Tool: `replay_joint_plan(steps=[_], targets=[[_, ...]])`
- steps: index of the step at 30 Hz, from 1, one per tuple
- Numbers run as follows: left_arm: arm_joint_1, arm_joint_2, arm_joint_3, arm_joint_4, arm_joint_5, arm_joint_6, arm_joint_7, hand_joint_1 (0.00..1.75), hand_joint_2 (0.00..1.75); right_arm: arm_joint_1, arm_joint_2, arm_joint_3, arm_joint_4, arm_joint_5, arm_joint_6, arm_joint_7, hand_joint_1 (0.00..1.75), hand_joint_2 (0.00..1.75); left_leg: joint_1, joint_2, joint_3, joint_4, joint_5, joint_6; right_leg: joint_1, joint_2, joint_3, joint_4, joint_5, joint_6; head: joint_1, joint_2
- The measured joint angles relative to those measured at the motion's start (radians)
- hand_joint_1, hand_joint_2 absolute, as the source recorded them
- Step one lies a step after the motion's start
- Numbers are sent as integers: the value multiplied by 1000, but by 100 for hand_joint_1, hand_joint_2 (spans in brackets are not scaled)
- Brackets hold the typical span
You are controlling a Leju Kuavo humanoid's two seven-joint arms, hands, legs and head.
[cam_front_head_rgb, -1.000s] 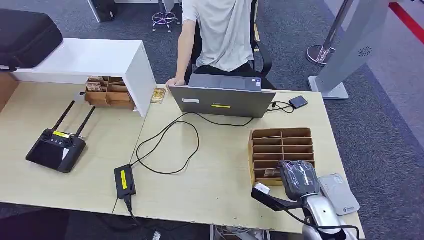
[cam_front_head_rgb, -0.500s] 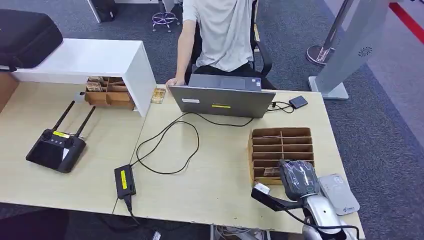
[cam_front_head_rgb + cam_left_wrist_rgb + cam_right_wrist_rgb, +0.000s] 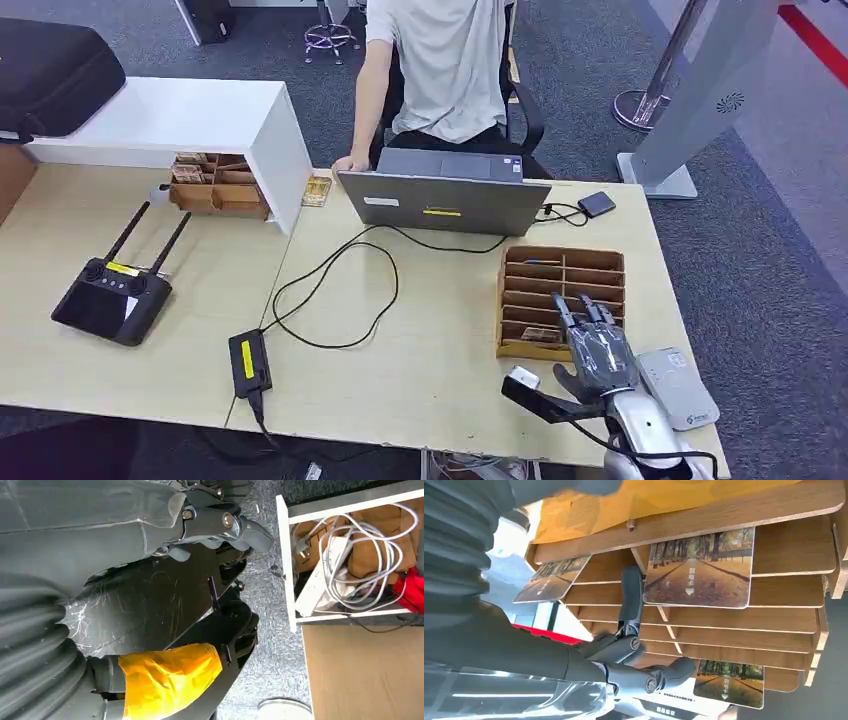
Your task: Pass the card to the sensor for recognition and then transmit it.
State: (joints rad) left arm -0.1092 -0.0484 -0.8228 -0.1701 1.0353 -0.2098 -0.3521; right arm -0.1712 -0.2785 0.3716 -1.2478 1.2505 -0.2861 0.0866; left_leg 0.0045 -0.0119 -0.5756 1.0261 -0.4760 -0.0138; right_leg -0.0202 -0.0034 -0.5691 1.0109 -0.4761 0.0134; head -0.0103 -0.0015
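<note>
We see the right hand over the near edge of the wooden card rack, fingers spread and straight, reaching over the slots, holding nothing. From the right wrist, one finger lies above the dividers just beside a card standing in its slot; other cards sit in neighbouring slots. The grey sensor lies on the table beside the wrist. The left hand hangs by the floor; its fingers are open.
</note>
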Motion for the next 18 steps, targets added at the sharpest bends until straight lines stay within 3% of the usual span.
replay_joint_plan(steps=[18], targets=[[0, 0, 0, 0, 0, -3, -8, 0, 175, 4, 0, 0, -1, 8, -2, 2, 0, 175, 0, 0, 0, 0, 0, 0, 0, 0, 0, 0, 0, 0, 0, 0]])
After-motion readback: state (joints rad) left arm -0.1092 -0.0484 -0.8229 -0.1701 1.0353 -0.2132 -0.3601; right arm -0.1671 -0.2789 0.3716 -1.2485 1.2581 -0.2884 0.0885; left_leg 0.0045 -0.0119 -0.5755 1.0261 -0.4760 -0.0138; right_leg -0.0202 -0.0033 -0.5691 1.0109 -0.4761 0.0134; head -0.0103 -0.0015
